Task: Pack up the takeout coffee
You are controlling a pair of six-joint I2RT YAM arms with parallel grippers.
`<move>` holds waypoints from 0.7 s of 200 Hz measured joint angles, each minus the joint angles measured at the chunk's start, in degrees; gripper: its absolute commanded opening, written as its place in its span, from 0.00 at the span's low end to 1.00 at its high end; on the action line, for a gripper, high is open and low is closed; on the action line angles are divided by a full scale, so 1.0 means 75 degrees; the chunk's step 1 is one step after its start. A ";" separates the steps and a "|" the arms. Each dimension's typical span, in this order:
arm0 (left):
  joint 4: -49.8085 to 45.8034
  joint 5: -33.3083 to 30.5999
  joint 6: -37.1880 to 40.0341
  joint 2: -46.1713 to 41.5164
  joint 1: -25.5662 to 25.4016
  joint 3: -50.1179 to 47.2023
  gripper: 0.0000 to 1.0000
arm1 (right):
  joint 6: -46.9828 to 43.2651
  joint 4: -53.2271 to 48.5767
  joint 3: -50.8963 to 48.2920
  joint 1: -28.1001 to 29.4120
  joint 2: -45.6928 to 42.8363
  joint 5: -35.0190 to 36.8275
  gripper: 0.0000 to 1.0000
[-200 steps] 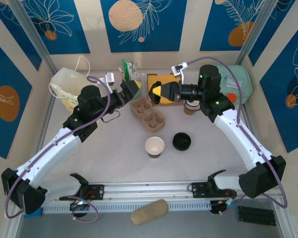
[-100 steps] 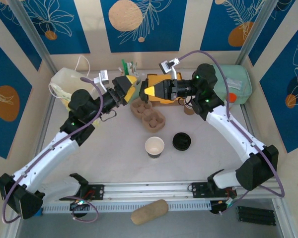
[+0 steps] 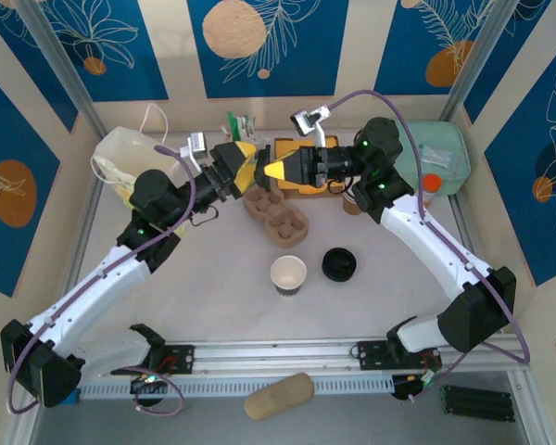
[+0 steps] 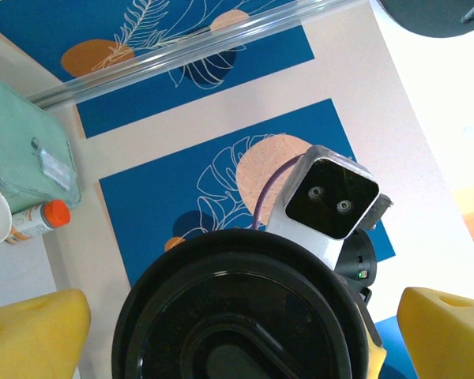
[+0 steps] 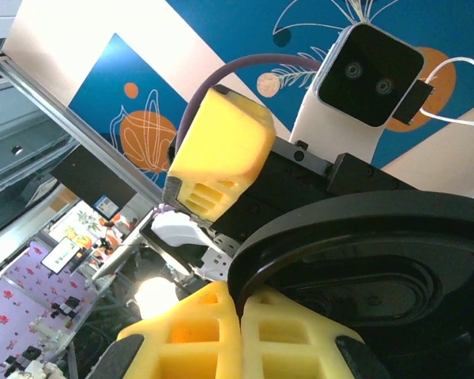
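Takeout coffee cup [image 3: 288,274] is seen in the top view standing upright near the middle of the table [image 3: 213,278], with its white inside showing. A loose black lid [image 3: 339,264] lies just to its right. A pulp cup carrier [image 3: 276,214] is set above it in the frame. Over the carrier's far end the left gripper [image 3: 245,164] and the right gripper [image 3: 274,170] are seen tip to tip, raised off the table. A white bag [image 3: 128,156] is placed at the upper left and a pale green pouch [image 3: 443,153] at the upper right.

In the left wrist view a round black lid [image 4: 237,316] is framed at the bottom centre between the left gripper's yellow fingers [image 4: 31,335]. These are spread wide, with a gap left on each side of its rim.

In the right wrist view the rim of the round black lid is pinched at the lower centre by the right gripper's yellow fingertips [image 5: 221,339], which are pressed together on it. One finger of the left gripper is seen beyond, at the centre left.
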 measured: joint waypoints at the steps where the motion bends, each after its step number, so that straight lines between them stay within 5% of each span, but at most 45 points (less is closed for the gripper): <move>1: 0.0003 0.0000 -0.0009 0.0000 0.0000 0.0000 1.00 | -0.0003 0.0000 0.0000 0.0006 0.0003 0.0000 0.00; 140: 0.0554 0.0026 -0.0248 0.0181 -0.0184 -0.0259 0.88 | -0.0006 -0.0003 0.0000 0.0073 0.0055 0.0029 0.00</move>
